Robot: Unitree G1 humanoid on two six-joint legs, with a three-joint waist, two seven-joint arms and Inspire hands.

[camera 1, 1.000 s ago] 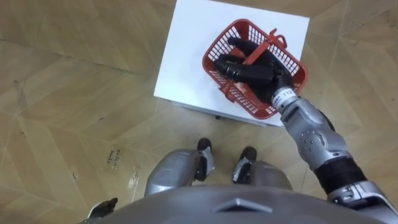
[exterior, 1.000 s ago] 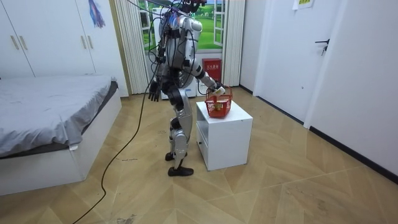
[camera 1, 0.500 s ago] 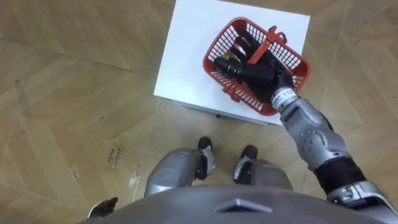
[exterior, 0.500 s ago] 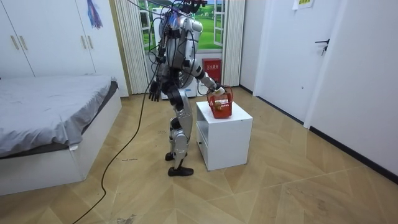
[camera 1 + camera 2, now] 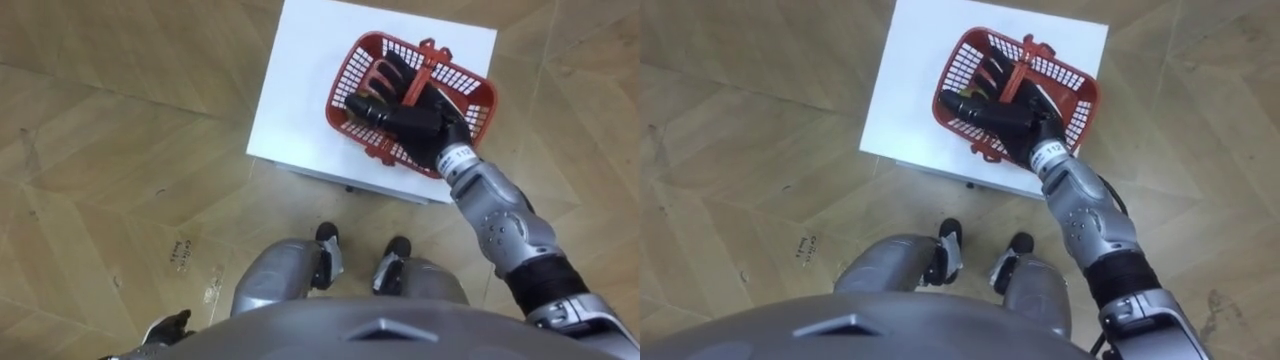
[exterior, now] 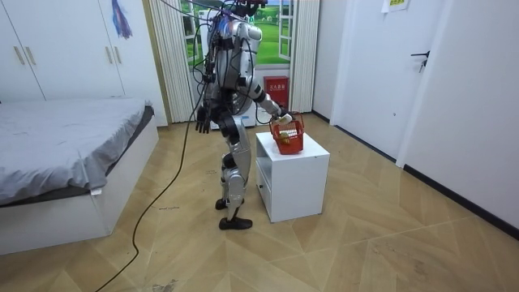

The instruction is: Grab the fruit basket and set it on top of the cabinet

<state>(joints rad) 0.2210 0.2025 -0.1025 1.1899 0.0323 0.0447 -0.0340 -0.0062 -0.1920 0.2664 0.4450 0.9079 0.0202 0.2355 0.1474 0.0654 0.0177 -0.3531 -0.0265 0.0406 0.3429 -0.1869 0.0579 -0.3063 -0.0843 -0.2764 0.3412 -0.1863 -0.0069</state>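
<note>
1. Low and far to the left of the working hand, the left hand is seen beside the robot's hip, well apart from the basket. It is open, and it is judged idle.
2. Next, the white table is seen just in front of the robot's feet. Its bare top is spread out beyond the right hand's fingertips, to the left.
3. The basket is found around the right hand, over the table's right half. It is made of red plastic, with open mesh walls and a rounded rectangular rim. It is seen level, not tipped, in the room view. Something pale and yellowish is glimpsed by the fingertips, but what lies inside cannot be named, since most of it is covered by the hand.
4. The handle is seen as a red strap running across the basket's mouth and passing over the back of the fingers.
5. The right hand is reached down into the basket from the lower right. Its fingers are open under the handle, so the basket is not taken to be held by that strap.
6. As for progress, the reach and the opening of the hand are judged done. The basket's base is still on the table. The withdrawing of the hand from the basket is judged to be left.
</note>
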